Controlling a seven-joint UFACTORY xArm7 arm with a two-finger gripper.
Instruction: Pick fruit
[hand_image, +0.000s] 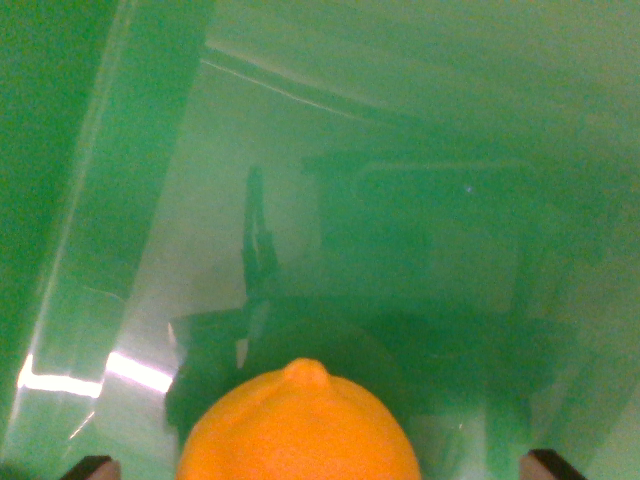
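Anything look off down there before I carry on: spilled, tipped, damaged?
Nothing stands out. The orange fruit sits at the bottom centre of the wrist view, its skin whole, between the two dark pincer tips at the lower corners. The glossy green surface shows only reflections and shadows, no spill or debris.

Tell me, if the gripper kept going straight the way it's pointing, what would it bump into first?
Most likely the orange fruit, which sits between the two dark fingertips at the bottom edge. Beyond it there is only the shiny green surface. How far off the fruit is cannot be judged.
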